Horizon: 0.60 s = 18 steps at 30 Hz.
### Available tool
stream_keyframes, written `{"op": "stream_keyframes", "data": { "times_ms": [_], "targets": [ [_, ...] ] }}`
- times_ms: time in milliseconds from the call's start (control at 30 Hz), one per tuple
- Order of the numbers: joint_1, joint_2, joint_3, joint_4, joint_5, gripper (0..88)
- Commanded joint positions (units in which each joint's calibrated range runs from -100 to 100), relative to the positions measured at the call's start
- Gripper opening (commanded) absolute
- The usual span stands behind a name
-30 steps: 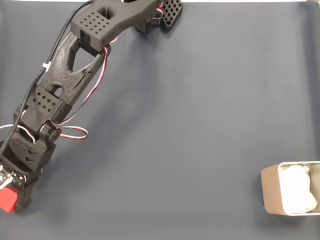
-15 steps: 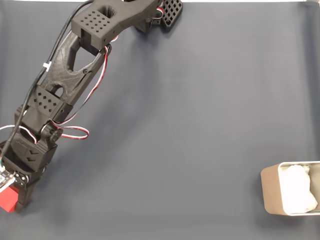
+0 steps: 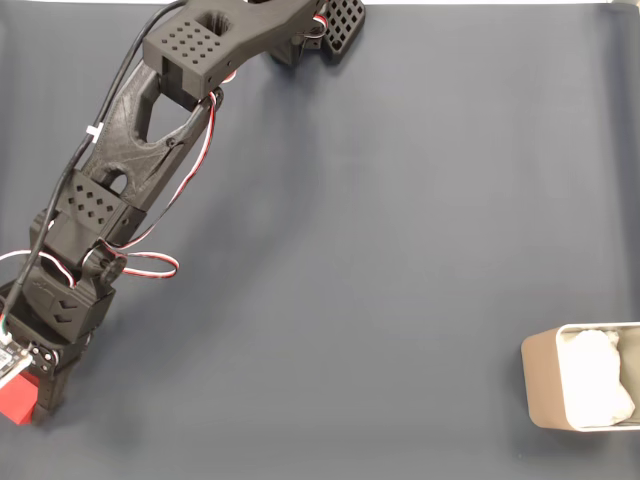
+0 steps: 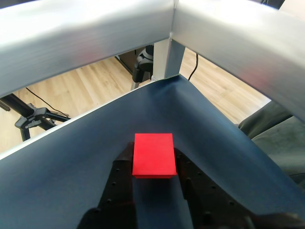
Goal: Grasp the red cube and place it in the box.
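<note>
While the gripper (image 4: 153,164) stands clamped on the red cube (image 4: 153,155), one dark finger (image 4: 121,183) pressed to either side face, the item sits at the blue mat's (image 3: 400,250) near-left corner in the fixed view, far across the mat from the box (image 3: 545,392). Risk: cube stands high at the fingertips, so a quick swing toward the box might roll it out. Orientation: top face level; no evident long axis; edges square to the fingers.
</note>
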<state>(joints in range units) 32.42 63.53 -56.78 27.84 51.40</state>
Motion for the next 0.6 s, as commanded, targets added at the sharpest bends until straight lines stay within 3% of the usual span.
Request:
{"op": "stream_keyframes", "data": {
  "times_ms": [0, 567],
  "targets": [
    [-1.1, -6.16, -0.43, -0.55, 0.49, 4.5],
    [-9.98, -32.42, 22.11, 1.01, 0.2, 3.2]
  ]
}}
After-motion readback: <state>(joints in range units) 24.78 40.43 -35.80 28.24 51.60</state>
